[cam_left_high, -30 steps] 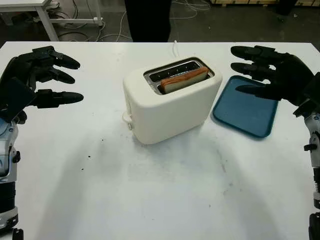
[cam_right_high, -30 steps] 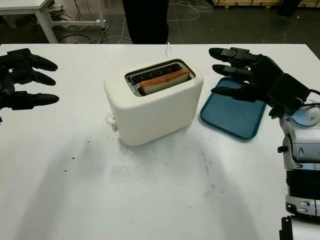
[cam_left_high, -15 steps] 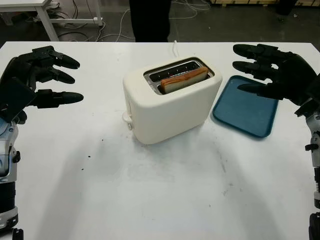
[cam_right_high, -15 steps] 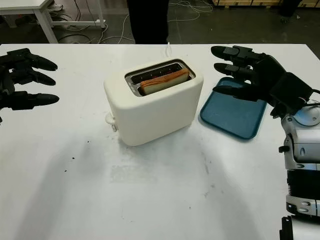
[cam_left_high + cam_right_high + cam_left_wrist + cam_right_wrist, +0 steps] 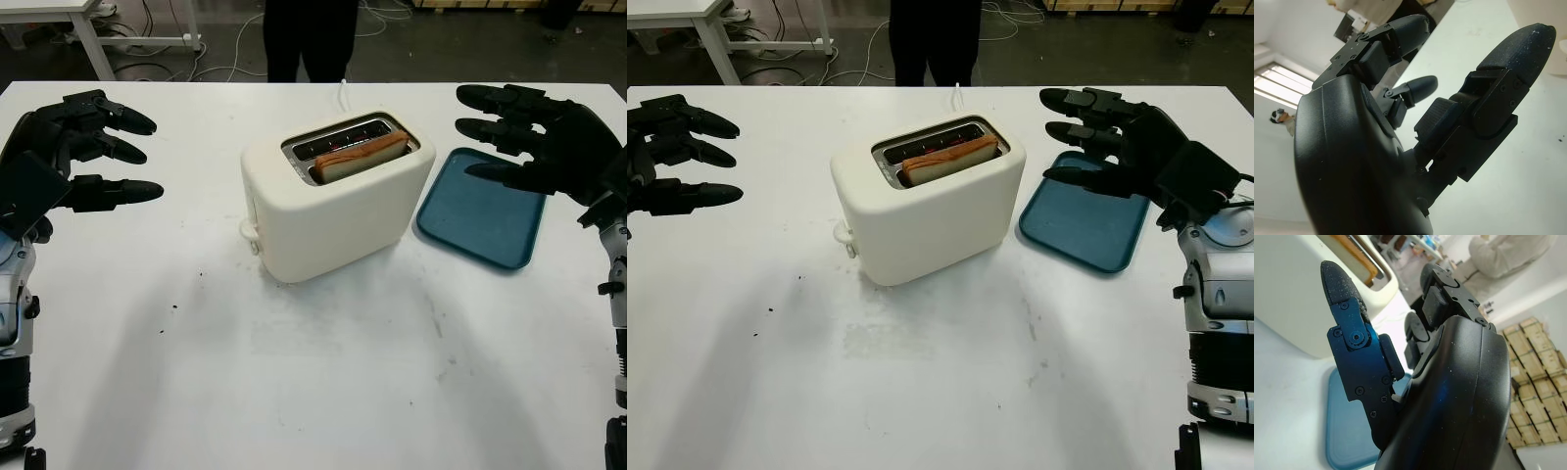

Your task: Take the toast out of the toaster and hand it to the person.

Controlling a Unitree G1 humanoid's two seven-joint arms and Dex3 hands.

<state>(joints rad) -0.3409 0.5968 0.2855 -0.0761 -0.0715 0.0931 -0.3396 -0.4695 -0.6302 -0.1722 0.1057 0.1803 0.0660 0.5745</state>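
Note:
A cream toaster [image 5: 333, 211] stands in the middle of the white table [image 5: 294, 392]. One slice of brown toast [image 5: 361, 155] sticks up from its nearer slot; the slot behind it holds nothing. My left hand [image 5: 93, 147] hovers open over the table's left side, well away from the toaster. My right hand [image 5: 514, 137] hovers open above the blue tray [image 5: 480, 220], to the right of the toaster, touching nothing. A person in dark trousers [image 5: 312, 39] stands behind the far edge of the table.
The flat blue tray lies right of the toaster with nothing on it. A white cord [image 5: 343, 93] runs from the toaster to the far table edge. Another white table [image 5: 88, 29] and floor cables [image 5: 216, 44] are behind.
The person behind the table has shifted to the right. My hands, the toaster and toast stay put.

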